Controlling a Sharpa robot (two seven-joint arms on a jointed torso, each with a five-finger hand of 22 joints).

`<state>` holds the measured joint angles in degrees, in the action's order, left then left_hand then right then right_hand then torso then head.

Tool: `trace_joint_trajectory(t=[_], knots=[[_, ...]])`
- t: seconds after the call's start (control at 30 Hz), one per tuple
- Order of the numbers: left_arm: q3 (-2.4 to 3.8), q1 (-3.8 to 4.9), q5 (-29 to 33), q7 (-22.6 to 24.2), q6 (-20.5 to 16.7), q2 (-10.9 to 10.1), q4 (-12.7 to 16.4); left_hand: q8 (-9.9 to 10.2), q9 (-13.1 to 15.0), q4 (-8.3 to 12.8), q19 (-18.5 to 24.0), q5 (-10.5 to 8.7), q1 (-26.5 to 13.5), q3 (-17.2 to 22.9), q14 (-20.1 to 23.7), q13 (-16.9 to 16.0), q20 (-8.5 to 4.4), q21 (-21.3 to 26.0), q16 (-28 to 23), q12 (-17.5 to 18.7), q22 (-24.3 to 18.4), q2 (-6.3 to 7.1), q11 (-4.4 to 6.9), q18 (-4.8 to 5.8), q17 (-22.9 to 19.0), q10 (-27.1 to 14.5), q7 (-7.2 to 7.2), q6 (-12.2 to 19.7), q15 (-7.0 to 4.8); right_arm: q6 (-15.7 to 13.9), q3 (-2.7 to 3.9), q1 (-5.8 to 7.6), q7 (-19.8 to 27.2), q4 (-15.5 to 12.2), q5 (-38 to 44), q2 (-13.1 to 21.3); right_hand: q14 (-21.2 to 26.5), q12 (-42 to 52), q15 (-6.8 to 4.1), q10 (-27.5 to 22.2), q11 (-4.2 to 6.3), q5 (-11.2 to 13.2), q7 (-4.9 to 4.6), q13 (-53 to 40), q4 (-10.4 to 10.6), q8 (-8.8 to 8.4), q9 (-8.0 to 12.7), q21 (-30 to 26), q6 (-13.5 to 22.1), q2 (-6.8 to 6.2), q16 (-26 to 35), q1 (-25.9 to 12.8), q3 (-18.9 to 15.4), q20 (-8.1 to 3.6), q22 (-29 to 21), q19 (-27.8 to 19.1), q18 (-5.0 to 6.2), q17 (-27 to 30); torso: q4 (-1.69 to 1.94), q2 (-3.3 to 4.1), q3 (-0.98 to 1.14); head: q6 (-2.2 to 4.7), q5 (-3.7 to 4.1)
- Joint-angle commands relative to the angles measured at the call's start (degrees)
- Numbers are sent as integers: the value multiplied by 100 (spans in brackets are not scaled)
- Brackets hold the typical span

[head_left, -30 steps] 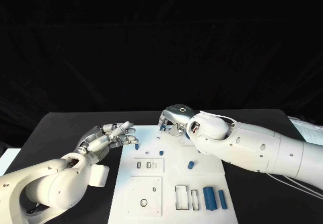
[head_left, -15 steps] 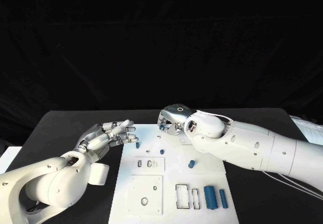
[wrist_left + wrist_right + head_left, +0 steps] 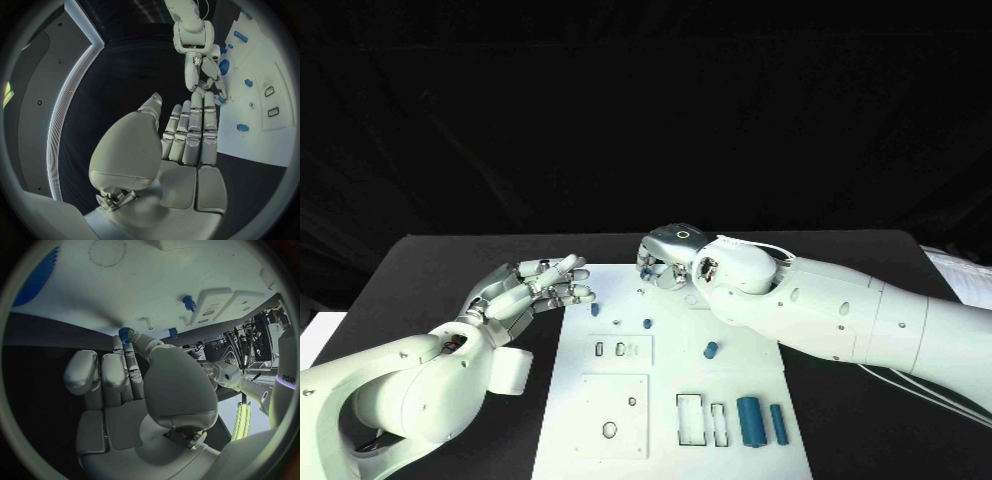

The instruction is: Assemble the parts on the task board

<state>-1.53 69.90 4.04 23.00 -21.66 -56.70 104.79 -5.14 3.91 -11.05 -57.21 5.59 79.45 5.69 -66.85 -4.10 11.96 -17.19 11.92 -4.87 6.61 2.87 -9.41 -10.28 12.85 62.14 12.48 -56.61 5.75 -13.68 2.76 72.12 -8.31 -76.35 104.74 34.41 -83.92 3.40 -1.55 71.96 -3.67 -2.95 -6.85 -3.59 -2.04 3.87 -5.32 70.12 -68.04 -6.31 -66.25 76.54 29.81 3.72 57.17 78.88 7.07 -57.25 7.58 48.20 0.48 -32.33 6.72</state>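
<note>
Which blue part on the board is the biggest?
The thick blue cylinder at the task board's near right corner; the slimmer rod lies beside it.

The white task board [image 3: 678,395] lies flat on the table, its far end between the two hands. Just beside the left hand's [image 3: 531,290] fingertips a small blue peg [image 3: 594,310] stands in the board, with another peg [image 3: 648,324] a little further toward the right arm. A small blue toothed part [image 3: 125,333] sits pinched at the right hand's [image 3: 669,262] fingertips, at the board's far end. A short blue piece [image 3: 710,350] lies on the board beside the right forearm. Two longer blue cylinders [image 3: 750,421] lie side by side at the board's near end, well apart from both hands, next to rectangular cut-outs.
</note>
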Motion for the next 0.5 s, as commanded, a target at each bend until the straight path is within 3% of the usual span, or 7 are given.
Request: trace_joint_trajectory(t=[0.03, 0.17, 0.33, 0.5], knots=[[5, 12, 9, 25, 124, 1, 23, 32, -6, 27, -10, -20, -10, 4, -13, 7, 20, 23, -8, 26, -9, -19, 16, -17, 5, -40, 24, -4, 18, 151, -19, -9, -62, 80, 87, -32, -158, 6, -3, -19, 38, -10, 0, -10, 38, -27, 7, 8, 68, -63, -10, -21, -4, 38, -32, -38, -96, 20, 12, 3, -2, 6, 4], [5, 14, 9, 22, 125, 0, 21, 32, -6, 27, -10, -20, -10, 4, -13, 7, 20, 23, -8, 26, -9, -19, 16, -17, 5, -40, 24, -4, 18, 118, -33, -8, -87, 129, 86, -65, -119, -5, 46, -238, -21, -8, -41, 8, 118, -50, 58, -74, 297, -198, 69, -136, -30, 76, -169, -132, -73, 136, 19, 8, 1, 11, 8], [5, 16, 9, 18, 122, -5, 17, 32, -6, 27, -10, -20, -10, 4, -13, 7, 20, 23, -8, 26, -9, -19, 16, -17, 5, -40, 24, -4, 18, -24, -43, -8, -96, 145, 70, -67, 197, -7, 172, -1034, -167, 19, -73, 19, 251, -40, 173, -951, 929, -504, 951, -307, -324, 152, -1462, -732, 155, 1191, 13, 8, -2, 4, 9], [5, 18, 9, 14, 122, -14, 7, 36, -6, 32, -10, -22, -9, 3, -12, 6, 21, 24, -9, 31, -11, -19, 14, -17, 10, -42, 25, -4, 19, -112, -47, -9, -92, 22, 29, 45, 162, 46, 196, -1200, -194, 11, -72, -6, 386, -20, 145, -1116, 1031, -424, 1127, -137, -682, 191, -1616, -747, 178, 1348, 10, 10, 4, 16, 12]])
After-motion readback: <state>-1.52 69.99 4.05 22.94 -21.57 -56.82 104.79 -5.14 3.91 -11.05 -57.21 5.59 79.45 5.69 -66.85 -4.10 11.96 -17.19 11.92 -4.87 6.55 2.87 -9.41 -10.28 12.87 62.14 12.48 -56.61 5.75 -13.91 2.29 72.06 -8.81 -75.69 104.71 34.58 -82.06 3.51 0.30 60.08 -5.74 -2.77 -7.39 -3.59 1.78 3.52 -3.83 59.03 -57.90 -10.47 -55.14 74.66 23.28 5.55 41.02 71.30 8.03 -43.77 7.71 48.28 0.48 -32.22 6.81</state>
